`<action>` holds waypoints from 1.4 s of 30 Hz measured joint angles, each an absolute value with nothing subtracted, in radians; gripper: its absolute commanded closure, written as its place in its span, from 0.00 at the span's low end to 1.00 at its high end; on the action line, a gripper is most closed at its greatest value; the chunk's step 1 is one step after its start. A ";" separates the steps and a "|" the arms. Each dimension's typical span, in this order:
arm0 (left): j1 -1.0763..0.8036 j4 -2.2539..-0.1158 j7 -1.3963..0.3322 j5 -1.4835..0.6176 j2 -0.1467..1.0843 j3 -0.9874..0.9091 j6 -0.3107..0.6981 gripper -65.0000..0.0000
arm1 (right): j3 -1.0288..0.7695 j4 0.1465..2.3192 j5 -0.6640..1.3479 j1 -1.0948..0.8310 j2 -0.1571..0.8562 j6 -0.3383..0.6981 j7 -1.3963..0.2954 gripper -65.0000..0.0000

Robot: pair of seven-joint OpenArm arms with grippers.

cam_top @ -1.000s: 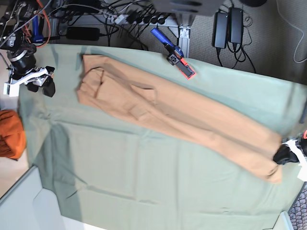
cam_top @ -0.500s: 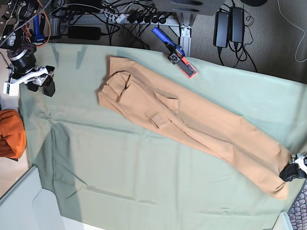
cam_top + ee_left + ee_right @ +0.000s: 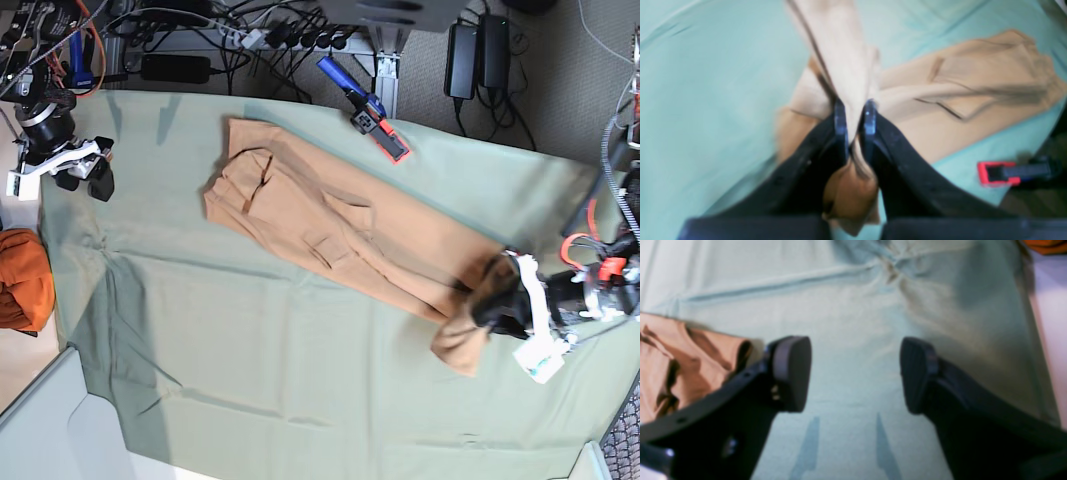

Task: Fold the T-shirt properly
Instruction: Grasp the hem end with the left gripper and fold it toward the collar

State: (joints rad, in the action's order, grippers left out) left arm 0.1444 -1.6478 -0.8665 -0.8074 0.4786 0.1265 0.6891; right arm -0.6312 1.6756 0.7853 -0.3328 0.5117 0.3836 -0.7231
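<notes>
The T-shirt (image 3: 320, 215) lies as a long narrow peach-brown strip running diagonally across the green cloth (image 3: 250, 370). Its collar end is at the upper left. My left gripper (image 3: 490, 300) is shut on the strip's lower right end, which is lifted and bunched. In the left wrist view the fingers (image 3: 841, 120) pinch a tan fold of the T-shirt (image 3: 973, 83), and the rest of it spreads out beyond them. My right gripper (image 3: 85, 183) hovers open at the cloth's far left edge. The right wrist view shows that gripper (image 3: 855, 373) empty, with the T-shirt (image 3: 690, 363) off to its left.
A blue and red clamp tool (image 3: 365, 108) lies at the cloth's back edge, near the shirt; it shows too in the left wrist view as the clamp (image 3: 998, 173). A bunched orange cloth (image 3: 22, 280) sits off the left edge. Cables and power bricks (image 3: 470, 55) lie behind the table.
My left gripper has carried the shirt's lower right end up off the cloth and inward, toward the middle, so the strip now looks shorter. Before that the whole shirt slid to the right. The right arm stayed still.
</notes>
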 measured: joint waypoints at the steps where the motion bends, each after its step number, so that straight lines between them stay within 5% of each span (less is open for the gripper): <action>1: 0.144 -1.648 -0.862 -0.780 0.455 0.146 0.689 1.00 | -0.631 1.676 0.785 -0.333 0.512 0.384 -0.723 0.36; 17: 0.148 -1.490 -0.775 -0.460 0.330 0.300 0.689 1.00 | -0.631 1.676 0.786 -0.333 0.512 0.384 -0.723 0.36; 18: 0.148 -1.481 -0.768 -0.461 0.330 0.300 0.690 0.97 | -0.631 1.676 0.786 -0.333 0.512 0.384 -0.723 0.36; 22: 0.147 -1.466 -0.771 -0.493 0.330 0.300 0.689 0.58 | -0.632 1.676 0.786 -0.333 0.503 0.384 -0.723 0.36; 24: 0.147 -1.466 -0.788 -0.554 0.329 0.300 0.689 0.51 | -0.632 1.676 0.786 -0.333 0.492 0.384 -0.723 0.36; 42: 0.147 -1.531 -0.943 -0.978 0.262 0.300 0.689 0.51 | -0.542 1.676 0.955 -0.341 0.351 0.387 -0.846 0.36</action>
